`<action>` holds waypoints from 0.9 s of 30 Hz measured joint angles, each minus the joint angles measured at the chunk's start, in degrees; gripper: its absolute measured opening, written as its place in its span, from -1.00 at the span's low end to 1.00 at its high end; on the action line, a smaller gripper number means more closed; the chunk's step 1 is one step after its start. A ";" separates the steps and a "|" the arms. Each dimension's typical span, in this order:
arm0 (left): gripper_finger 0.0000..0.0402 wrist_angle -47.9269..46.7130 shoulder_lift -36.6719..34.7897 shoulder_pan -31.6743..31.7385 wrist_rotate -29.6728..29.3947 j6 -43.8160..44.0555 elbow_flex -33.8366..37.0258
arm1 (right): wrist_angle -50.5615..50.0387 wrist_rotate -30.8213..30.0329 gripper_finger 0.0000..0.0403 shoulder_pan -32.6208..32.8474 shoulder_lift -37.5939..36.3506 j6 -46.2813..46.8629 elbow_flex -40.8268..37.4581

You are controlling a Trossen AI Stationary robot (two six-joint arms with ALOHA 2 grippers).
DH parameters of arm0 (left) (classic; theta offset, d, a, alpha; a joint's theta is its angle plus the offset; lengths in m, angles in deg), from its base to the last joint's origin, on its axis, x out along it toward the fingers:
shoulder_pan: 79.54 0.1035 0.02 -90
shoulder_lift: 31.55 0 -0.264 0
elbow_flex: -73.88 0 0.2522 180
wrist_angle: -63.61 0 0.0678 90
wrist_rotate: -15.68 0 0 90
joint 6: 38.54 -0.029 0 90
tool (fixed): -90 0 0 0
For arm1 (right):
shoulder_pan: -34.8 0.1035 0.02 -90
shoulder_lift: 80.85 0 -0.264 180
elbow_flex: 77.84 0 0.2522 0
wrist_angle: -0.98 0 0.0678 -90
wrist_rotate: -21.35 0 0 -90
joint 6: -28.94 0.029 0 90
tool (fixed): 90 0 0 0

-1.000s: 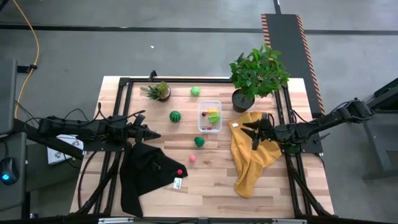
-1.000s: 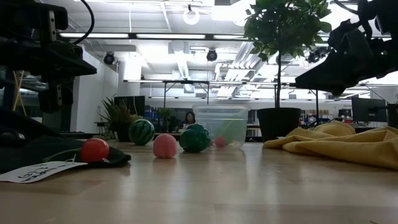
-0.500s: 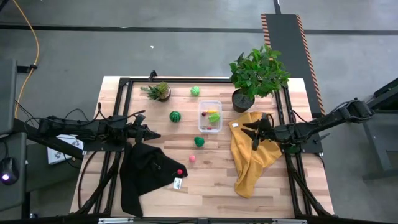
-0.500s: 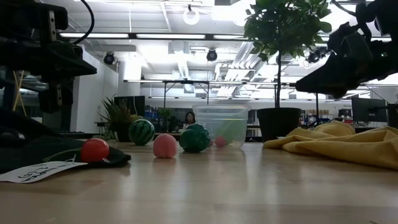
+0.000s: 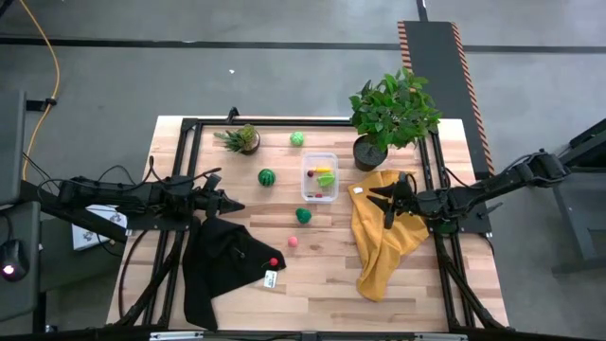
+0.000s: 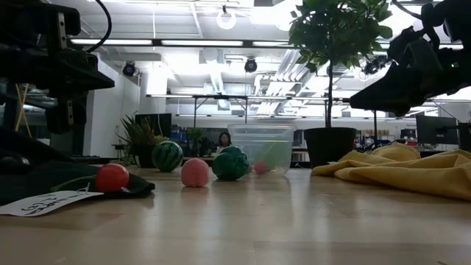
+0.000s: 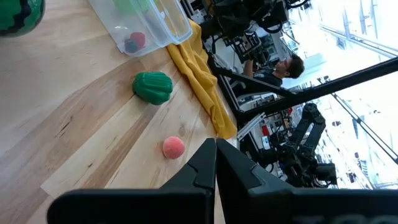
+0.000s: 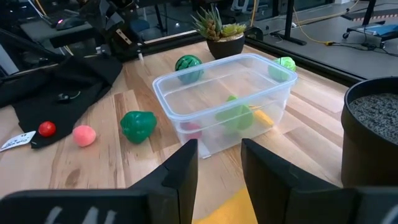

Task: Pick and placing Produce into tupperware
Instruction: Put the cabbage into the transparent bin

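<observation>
The clear tupperware [image 5: 319, 177] stands at the table's middle far side, with yellow, green and red produce inside [image 8: 239, 116]. Loose on the wood lie a striped melon [image 5: 267, 177], a light-green ball [image 5: 297, 139], a dark-green piece [image 5: 303, 216] and a pink ball [image 5: 293, 242]. A red ball [image 5: 274, 261] rests on the black cloth. My left gripper [image 5: 237, 206] hangs shut at the left, above the black cloth's far end. My right gripper [image 8: 217, 163] hovers open over the yellow cloth, pointing at the tupperware with nothing between its fingers.
A large potted plant [image 5: 388, 118] stands right of the tupperware, and a small one [image 5: 241, 139] at the far left. The yellow cloth [image 5: 383, 242] lies crumpled at the right. The black cloth [image 5: 222, 265] with a white tag [image 5: 270, 279] lies at the near left.
</observation>
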 joint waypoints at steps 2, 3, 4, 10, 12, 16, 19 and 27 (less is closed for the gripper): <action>-1.00 -0.01 0.00 0.00 0.00 0.01 0.00 | 0.00 0.00 -0.43 0.00 0.00 -0.02 0.00; -1.00 0.01 0.01 0.00 0.00 0.01 0.00 | -0.02 0.02 -0.43 0.00 0.00 -0.02 0.02; -1.00 0.06 0.01 -0.01 -0.16 0.01 0.00 | 0.00 0.00 -0.43 0.00 0.00 -0.02 0.02; -1.00 0.05 0.02 0.01 -6.42 0.01 0.00 | -0.01 0.00 -0.43 0.00 0.00 -0.02 0.02; -1.00 0.15 0.02 0.01 -7.29 0.32 0.00 | 0.00 0.00 -0.43 0.00 0.00 -0.02 0.02; -1.00 0.09 0.02 0.01 -7.98 0.98 0.00 | 0.00 0.00 -0.43 0.00 0.00 -0.02 0.02; -1.00 -0.01 0.00 0.01 -7.74 -0.52 0.00 | 0.00 0.00 -0.43 0.00 0.00 -0.02 0.02; -1.00 0.60 0.00 0.01 -5.98 0.33 0.00 | -0.02 0.00 -0.43 0.00 0.00 -0.02 0.02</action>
